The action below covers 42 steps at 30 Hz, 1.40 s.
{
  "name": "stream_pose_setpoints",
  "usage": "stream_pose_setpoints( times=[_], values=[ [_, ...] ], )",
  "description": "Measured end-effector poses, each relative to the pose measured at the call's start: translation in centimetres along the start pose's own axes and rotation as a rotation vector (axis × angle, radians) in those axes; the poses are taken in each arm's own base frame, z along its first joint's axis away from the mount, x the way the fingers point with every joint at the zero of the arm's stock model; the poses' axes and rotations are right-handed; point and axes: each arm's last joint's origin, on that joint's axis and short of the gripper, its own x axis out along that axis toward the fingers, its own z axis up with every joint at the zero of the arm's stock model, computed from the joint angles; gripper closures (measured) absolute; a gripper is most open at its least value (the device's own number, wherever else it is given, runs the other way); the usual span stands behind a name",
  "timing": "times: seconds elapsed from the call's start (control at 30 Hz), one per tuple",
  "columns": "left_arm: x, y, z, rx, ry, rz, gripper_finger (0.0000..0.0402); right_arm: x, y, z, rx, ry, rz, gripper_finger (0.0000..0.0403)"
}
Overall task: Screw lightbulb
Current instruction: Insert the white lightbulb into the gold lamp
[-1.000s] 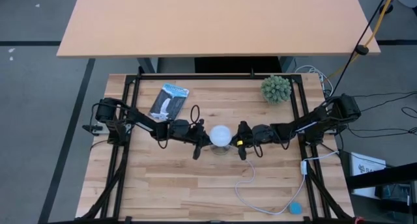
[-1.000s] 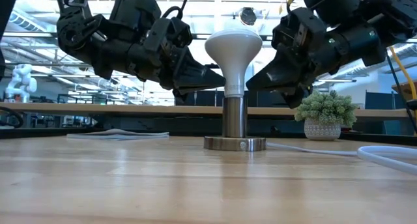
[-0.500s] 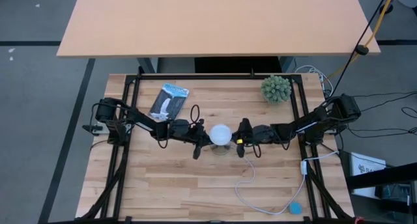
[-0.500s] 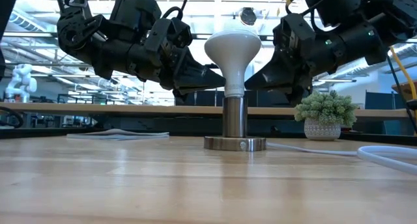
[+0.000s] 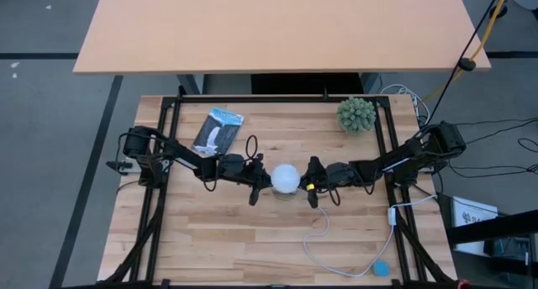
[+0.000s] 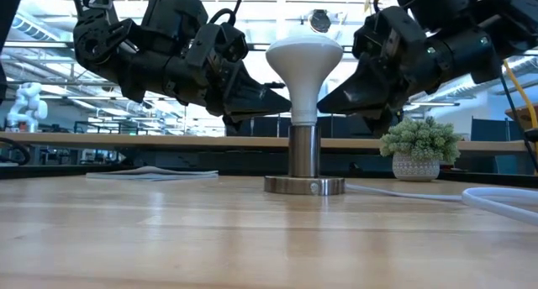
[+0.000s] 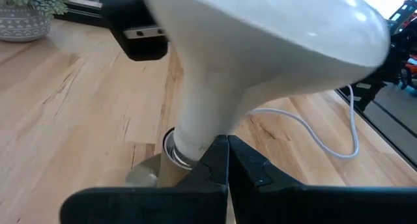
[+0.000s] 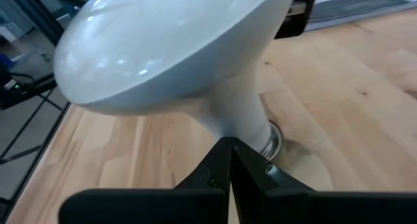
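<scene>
Two arms flank the lightbulb (image 5: pixel 285 177) from above, table centre, equally near. Low: bulb upright in its socket (image 6: pixel 304 161), left gripper (image 6: pixel 282 93) and right gripper (image 6: pixel 326 98) tips at its neck. Wrists: both pairs of fingers pressed together, holding nothing.

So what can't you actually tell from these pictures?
- Whether the lightbulb is screwed fully home: in the low view the metal socket hides its threads.
- Whether either shut claw touches the bulb's neck: in both wrist views the tips meet right in front of it, covering any gap.
- What the flat packet is: too small in the high view.
- The white cord runs past a blue thing, too small to identify.
</scene>
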Motion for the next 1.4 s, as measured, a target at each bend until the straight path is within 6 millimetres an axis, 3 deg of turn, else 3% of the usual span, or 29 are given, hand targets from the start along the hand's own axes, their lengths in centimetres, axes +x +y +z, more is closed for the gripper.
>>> stream_pose_setpoints(
  times=[1.0,1.2,1.4],
  values=[
    [-0.3,1.2,0.4,-0.084,-0.004,0.037,0.0402,0.0,-0.1,0.1,0.075,-0.016,-0.023,0.0403],
    [-1.7,1.3,1.8,-0.101,0.068,0.052,0.0402,-0.7,0.2,-0.1,0.060,0.046,-0.040,0.0403],
    [-3.8,-0.2,3.7,-0.099,0.118,0.099,0.0402,-1.2,0.3,-0.7,0.060,0.122,-0.064,0.0403]
  ],
)
